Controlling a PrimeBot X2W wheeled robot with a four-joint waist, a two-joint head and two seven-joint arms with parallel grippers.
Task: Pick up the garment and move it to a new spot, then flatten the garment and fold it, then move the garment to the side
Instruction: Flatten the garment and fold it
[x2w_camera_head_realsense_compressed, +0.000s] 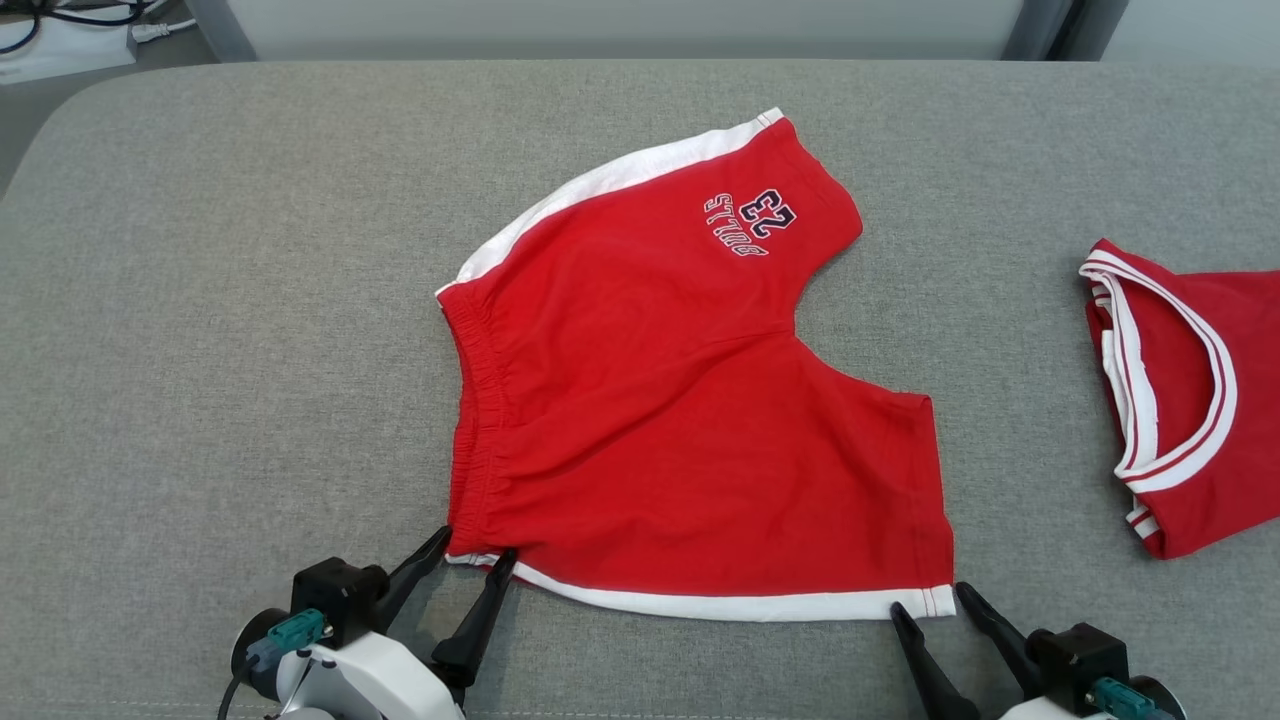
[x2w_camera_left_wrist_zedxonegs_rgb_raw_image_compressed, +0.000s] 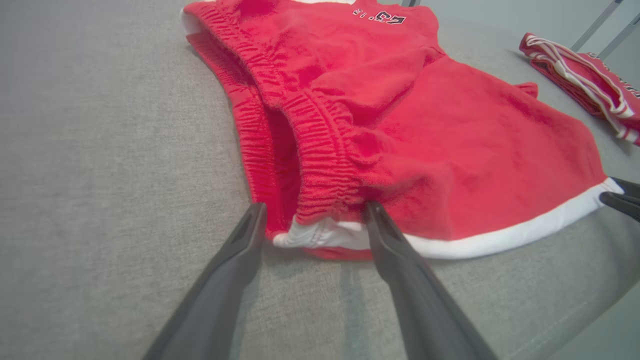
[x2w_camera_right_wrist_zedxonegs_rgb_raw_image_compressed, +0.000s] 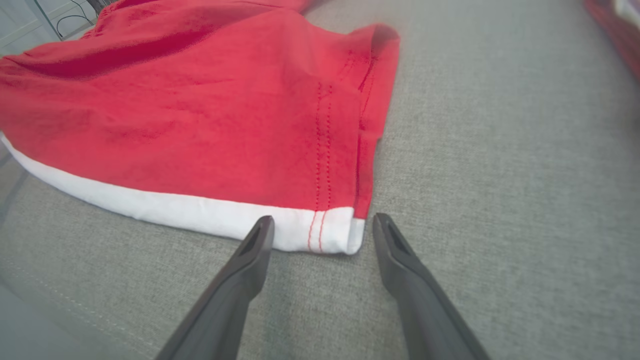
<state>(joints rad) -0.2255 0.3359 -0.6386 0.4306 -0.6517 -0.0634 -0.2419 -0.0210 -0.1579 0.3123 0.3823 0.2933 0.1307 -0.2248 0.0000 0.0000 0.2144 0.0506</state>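
Both jaws gape wide, gripping nothing, each flanking a near corner of the red shorts (x2w_camera_head_realsense_compressed: 680, 420) on the grey tabletop (x2w_camera_head_realsense_compressed: 200, 300).

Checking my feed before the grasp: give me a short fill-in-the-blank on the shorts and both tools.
The red shorts carry the number ____ on one leg.
The left tool is at the shorts' elastic ____ corner.
The right tool is at the hem corner, jaws ____.
The stripe along the shorts' near edge is ____.
Missing words: 23; waistband; open; white.
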